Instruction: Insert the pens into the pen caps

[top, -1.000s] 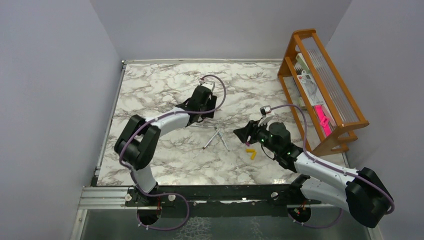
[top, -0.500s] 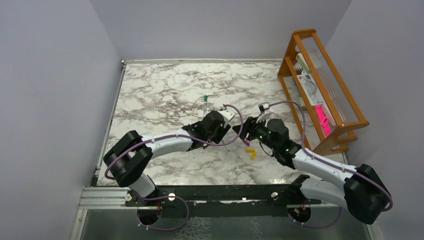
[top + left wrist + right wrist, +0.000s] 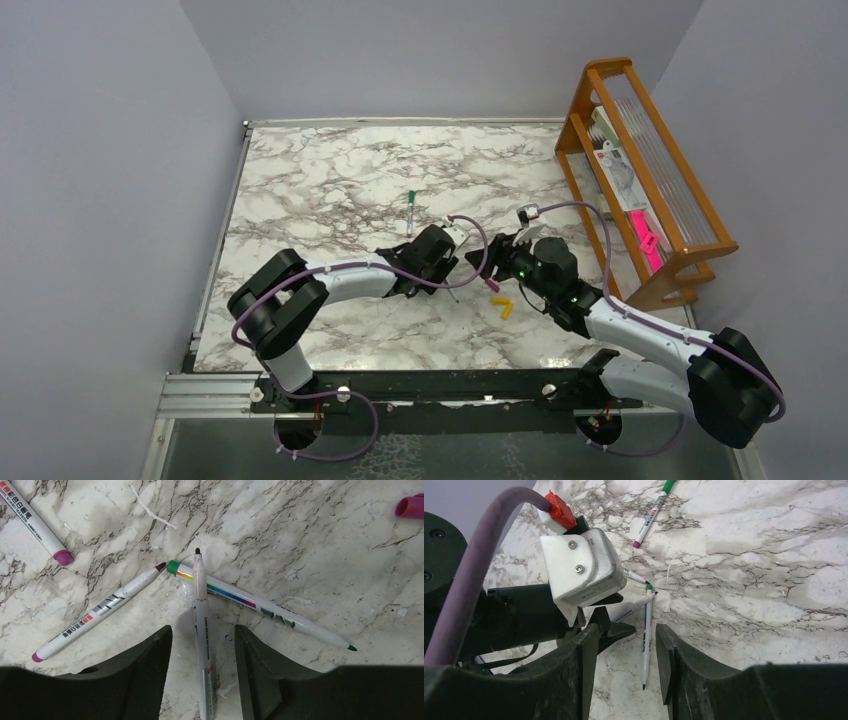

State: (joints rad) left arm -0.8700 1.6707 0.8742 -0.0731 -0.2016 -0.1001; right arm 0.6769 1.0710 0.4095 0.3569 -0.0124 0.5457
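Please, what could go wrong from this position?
1. The pen between the open fingers of the left gripper lies across the green-ended pen; closing may drag both.
2. The right gripper, also open, is very near the left arm's wrist camera; they could collide.

The left arm (image 3: 330,278) folds at the elbow and extends forward and to the right; the left gripper (image 3: 203,632) points steeply downward, jaws parted. The right arm (image 3: 640,335) reaches forward and to the left; the right gripper (image 3: 627,629) tilts downward, jaws parted; the two wrists stand close together, gripper facing gripper.
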